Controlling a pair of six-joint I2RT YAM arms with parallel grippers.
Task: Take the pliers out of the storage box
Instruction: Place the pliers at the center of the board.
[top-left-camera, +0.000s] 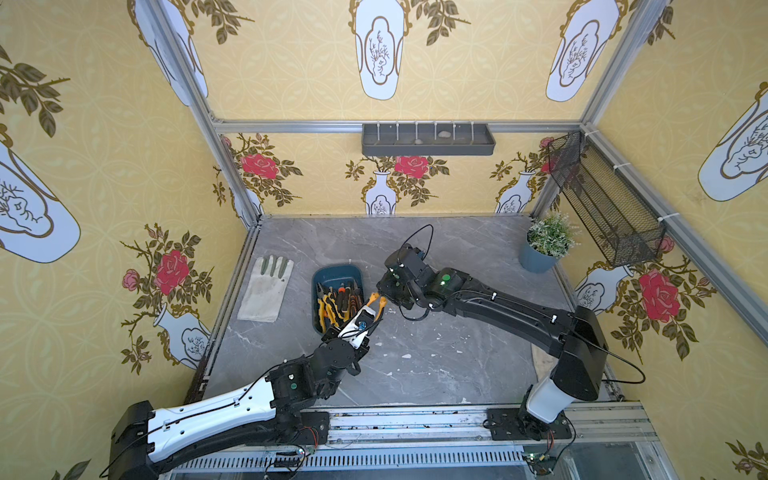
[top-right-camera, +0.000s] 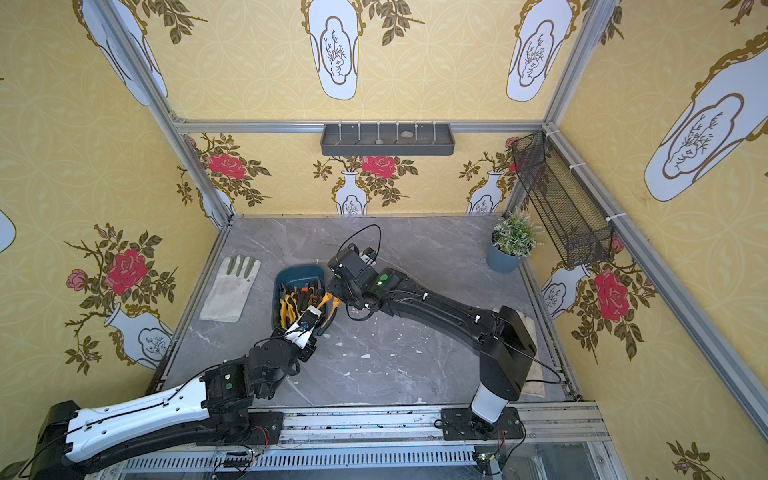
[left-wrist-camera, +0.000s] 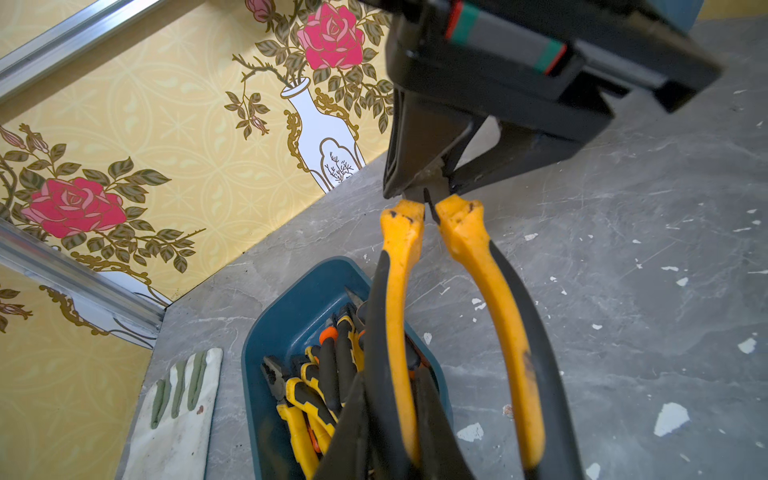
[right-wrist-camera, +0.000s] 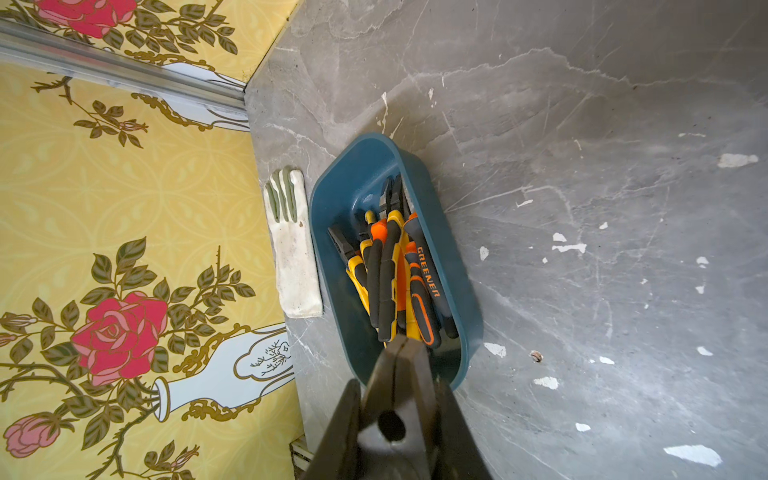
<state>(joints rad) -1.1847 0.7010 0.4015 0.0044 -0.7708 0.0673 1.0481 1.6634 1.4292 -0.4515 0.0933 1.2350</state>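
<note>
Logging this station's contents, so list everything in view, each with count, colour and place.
storage box: 1, dark teal, on table
boxed pliers: several, yellow- or orange-black, inside it
held pliers: 1, yellow-black, lifted near its rim
gloves: 2, white, one beside box, one at table's right edge
potted plant: 1, blue pot, table's far corner
wall tray: 1, grey, back wall
wire basket: 1, black, side wall
right gripper: 1, black, shut on held pliers' head
left gripper: 1, black, at their handles

Near the rail (top-left-camera: 415, 422), your left arm (top-left-camera: 216, 411) has a white shell with a black cable clipped along it; your right arm (top-left-camera: 511, 309) is black above a white link there. Your right gripper (left-wrist-camera: 432, 191) shows red-green bands.
</note>
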